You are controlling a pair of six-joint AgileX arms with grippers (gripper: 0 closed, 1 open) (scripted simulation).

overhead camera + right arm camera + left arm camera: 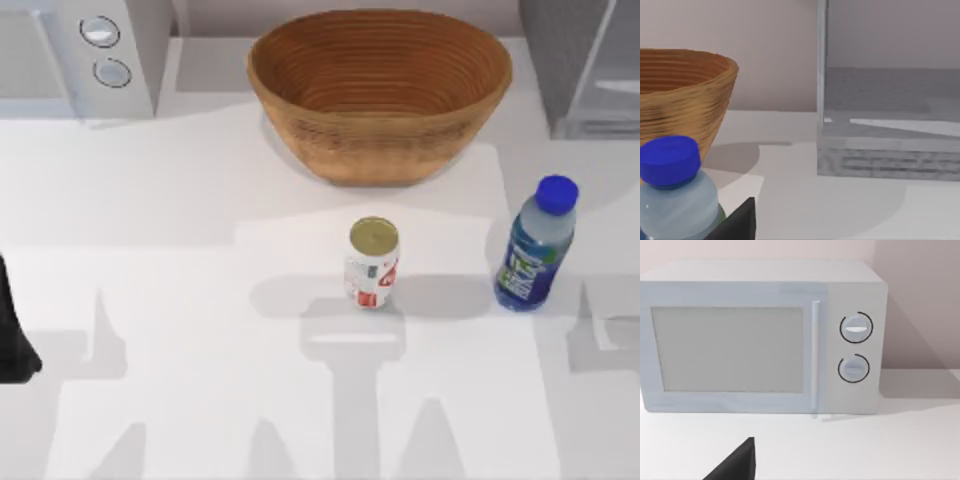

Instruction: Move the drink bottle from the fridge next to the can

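Note:
The drink bottle (537, 245), clear with a blue cap and blue label, stands upright on the table at the right, in front of the fridge (578, 62). The white and red can (373, 263) stands upright at the table's middle, well to the bottle's left and apart from it. In the right wrist view the bottle's cap (670, 161) is close in front of my right gripper (737, 224), and the fridge's grey inside (890, 115) lies bare behind. My left gripper (735, 465) sits at the far left, facing the microwave.
A brown woven basket (380, 95) stands at the back middle, behind the can. A white microwave (80, 55) with two round knobs fills the back left corner. My left arm (12, 340) rests at the table's left edge.

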